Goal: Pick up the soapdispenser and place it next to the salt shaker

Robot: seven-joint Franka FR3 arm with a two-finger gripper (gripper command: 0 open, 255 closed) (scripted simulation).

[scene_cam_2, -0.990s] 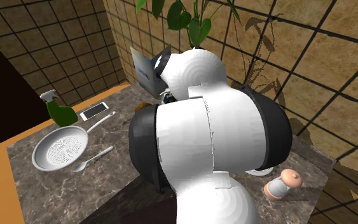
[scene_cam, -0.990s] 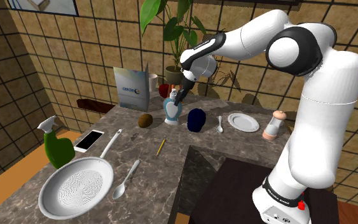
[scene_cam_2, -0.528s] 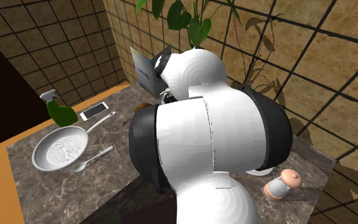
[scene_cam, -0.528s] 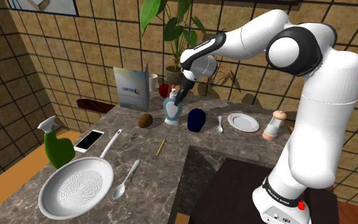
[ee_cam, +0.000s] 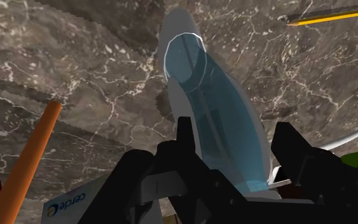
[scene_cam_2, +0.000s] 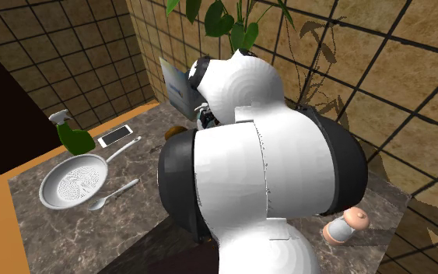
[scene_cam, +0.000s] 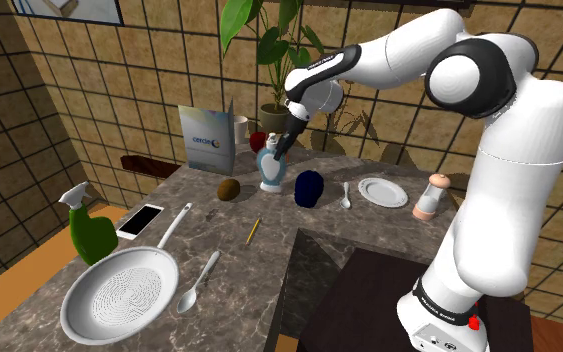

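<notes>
Pincer (scene_cam: 281, 151) clasps the pale blue soapdispenser (scene_cam: 271, 173), now raised just off the marble surface (scene_cam: 259, 262); salt shaker (scene_cam: 430, 196) waits well apart at right.

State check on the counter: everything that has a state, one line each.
pale blue and white soap dispenser: upright, clasped near its top
black hand: shut on the dispenser
pinkish salt shaker: upright, on the counter
green spray bottle: upright
white smartphone: lying flat
white frying pan: right way up, empty
small white plate: empty
yellow pencil: lying flat
</notes>
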